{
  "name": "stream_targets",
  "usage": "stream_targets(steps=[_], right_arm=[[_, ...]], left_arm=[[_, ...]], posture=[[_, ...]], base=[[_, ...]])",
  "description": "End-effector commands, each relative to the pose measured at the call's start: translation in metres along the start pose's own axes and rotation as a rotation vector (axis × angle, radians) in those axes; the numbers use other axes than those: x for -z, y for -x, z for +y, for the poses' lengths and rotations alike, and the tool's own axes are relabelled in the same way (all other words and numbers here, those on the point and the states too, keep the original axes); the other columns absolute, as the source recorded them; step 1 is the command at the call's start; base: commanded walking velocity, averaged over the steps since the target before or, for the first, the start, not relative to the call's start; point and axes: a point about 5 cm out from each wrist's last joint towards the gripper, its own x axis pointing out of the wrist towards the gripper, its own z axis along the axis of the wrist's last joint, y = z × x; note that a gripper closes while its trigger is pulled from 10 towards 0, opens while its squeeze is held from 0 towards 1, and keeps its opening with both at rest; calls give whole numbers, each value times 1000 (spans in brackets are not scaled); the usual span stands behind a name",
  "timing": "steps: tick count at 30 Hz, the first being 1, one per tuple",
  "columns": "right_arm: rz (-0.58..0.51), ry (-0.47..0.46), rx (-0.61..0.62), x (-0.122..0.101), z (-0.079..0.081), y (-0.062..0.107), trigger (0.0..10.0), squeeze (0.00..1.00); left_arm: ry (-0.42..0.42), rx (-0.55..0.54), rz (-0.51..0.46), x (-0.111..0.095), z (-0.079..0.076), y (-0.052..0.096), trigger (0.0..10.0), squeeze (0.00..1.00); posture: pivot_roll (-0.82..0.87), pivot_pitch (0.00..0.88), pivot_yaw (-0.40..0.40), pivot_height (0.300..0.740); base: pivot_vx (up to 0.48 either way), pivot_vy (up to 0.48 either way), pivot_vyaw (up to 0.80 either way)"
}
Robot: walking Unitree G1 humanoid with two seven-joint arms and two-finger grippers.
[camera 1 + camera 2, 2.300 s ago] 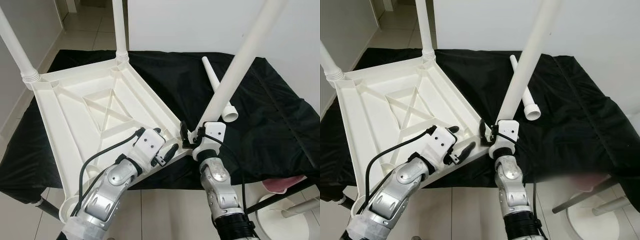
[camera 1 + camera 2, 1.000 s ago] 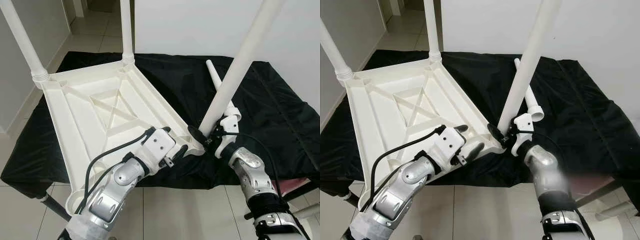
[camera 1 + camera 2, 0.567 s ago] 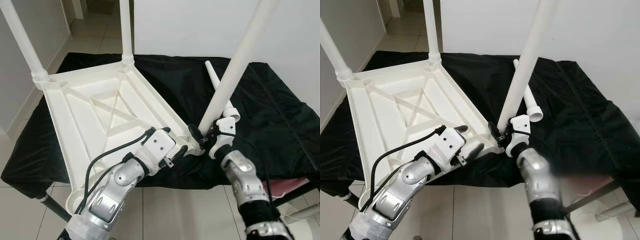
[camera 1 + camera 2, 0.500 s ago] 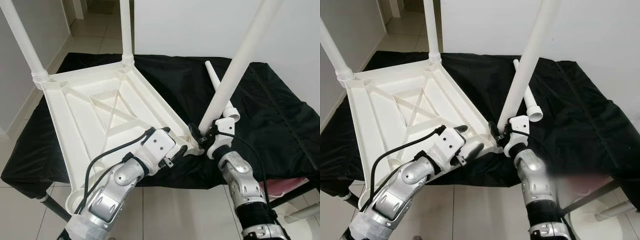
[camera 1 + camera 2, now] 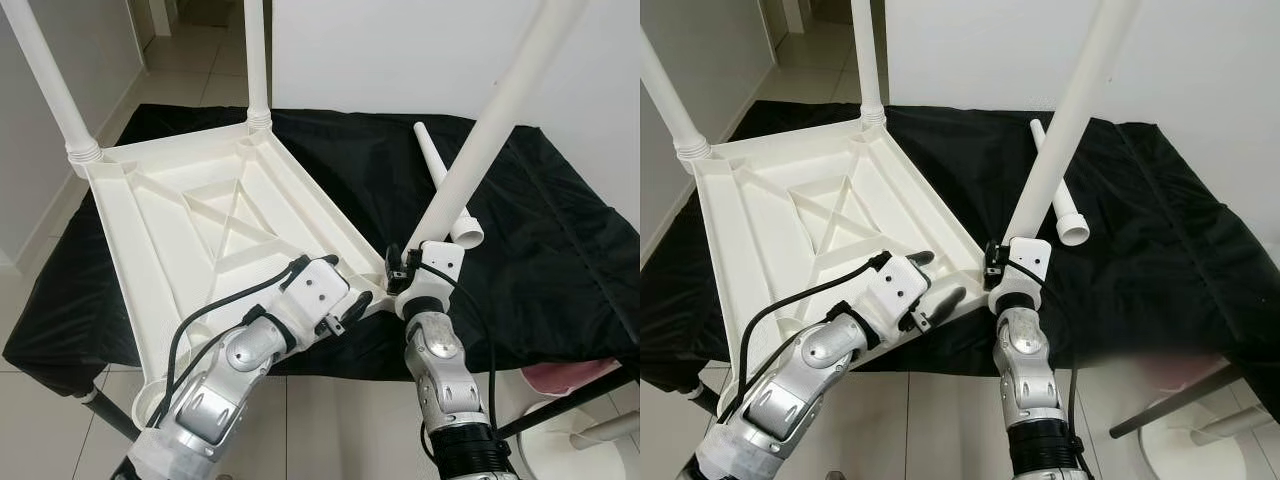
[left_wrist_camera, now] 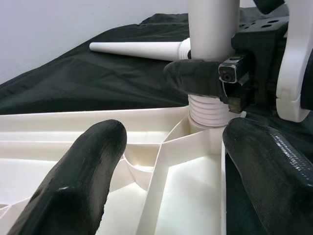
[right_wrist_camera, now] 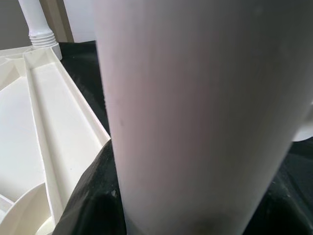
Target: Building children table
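The white tabletop [image 5: 200, 230] lies upside down on a black cloth, with two white legs [image 5: 50, 90] [image 5: 257, 60] standing at its far corners. A third leg [image 5: 480, 140] leans up from the near right corner, its threaded end [image 6: 208, 110] in the corner socket. My right gripper [image 5: 410, 265] is shut on this leg just above the thread, and one finger [image 6: 193, 78] wraps it. My left gripper [image 5: 335, 285] is open, straddling the tabletop's near rim beside that corner. A fourth leg [image 5: 440, 180] lies loose on the cloth behind.
The black cloth [image 5: 560, 250] covers a low stand with free room on its right half. A white wall rises behind it. On the tiled floor at the lower right stand a white round base [image 5: 575, 450] and something pink [image 5: 565, 378].
My right forearm has swung from the right to directly below the leg's base, the gripper staying shut on the leg. The left arm and the tabletop have not moved.
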Motion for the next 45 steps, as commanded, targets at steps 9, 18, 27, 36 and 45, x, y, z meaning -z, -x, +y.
stream_targets(steps=[9, 18, 27, 36, 45], right_arm=[[49, 44, -89, 8, -11, 2, 10000, 1000], [28, 87, -310, -1, -21, -10, 10000, 0], [50, 233, -571, -7, -28, -28, 10000, 0], [82, 258, -735, -4, -27, -32, 2078, 0], [116, 223, -729, 6, -34, -31, 0, 0]], left_arm=[[-19, 52, 13, 2, 2, -2, 10000, 0], [-21, 49, 7, 1, 1, -5, 10000, 0], [-33, 64, 30, 5, -4, -6, 10000, 0], [-44, 95, 43, 8, -12, -7, 10000, 0], [-53, 87, 44, 7, -9, -7, 10000, 0]], posture=[[23, 39, -38, 740], [18, 34, -44, 740], [21, 31, -44, 740], [29, 21, -51, 740], [33, 19, -52, 740]], base=[[0, 0, 0], [0, 0, 0], [0, 0, 0], [0, 0, 0], [0, 0, 0]])
